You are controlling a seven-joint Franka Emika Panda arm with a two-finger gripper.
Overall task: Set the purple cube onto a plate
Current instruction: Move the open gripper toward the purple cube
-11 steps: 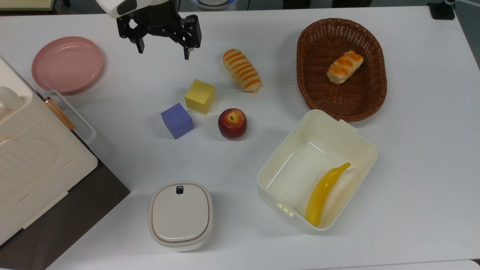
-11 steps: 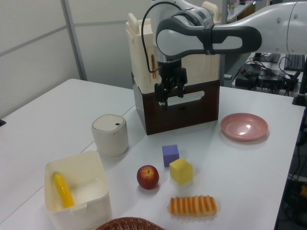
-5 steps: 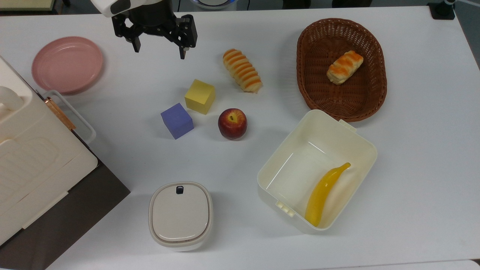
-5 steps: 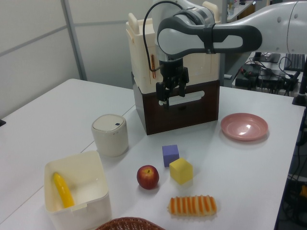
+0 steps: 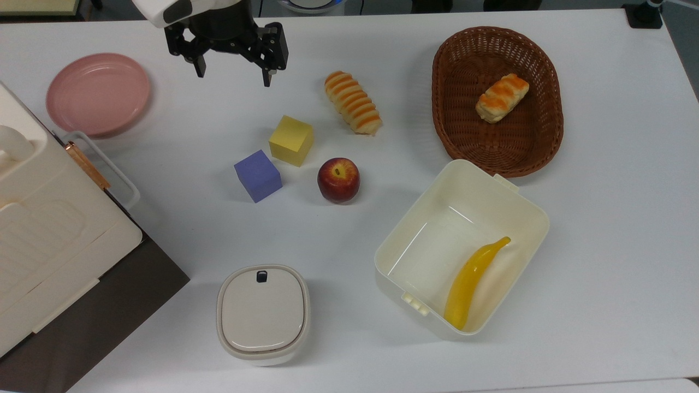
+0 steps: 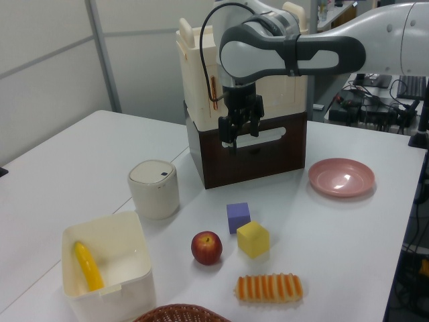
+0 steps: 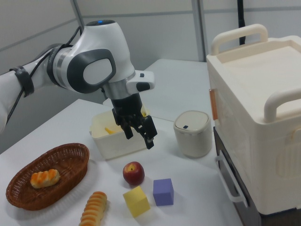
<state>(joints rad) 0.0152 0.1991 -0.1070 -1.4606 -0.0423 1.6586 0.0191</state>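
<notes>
The cube [image 5: 258, 176] is a small matte blue-purple block with plain faces, resting flat on the white table [image 5: 600, 229], turned a little askew to the table's edges in the top view. It lies free, nothing gripping it, its upper right corner close by a yellow cube [image 5: 291, 140] in the top view. The plate [image 5: 98, 94] is round, shallow and pink with a raised rim, bare inside, lying flat well apart from the cube near the top view's upper left corner.

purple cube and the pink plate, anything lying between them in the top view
Nothing: in the top view, only bare white table runs from the purple cube to the plate.
</notes>
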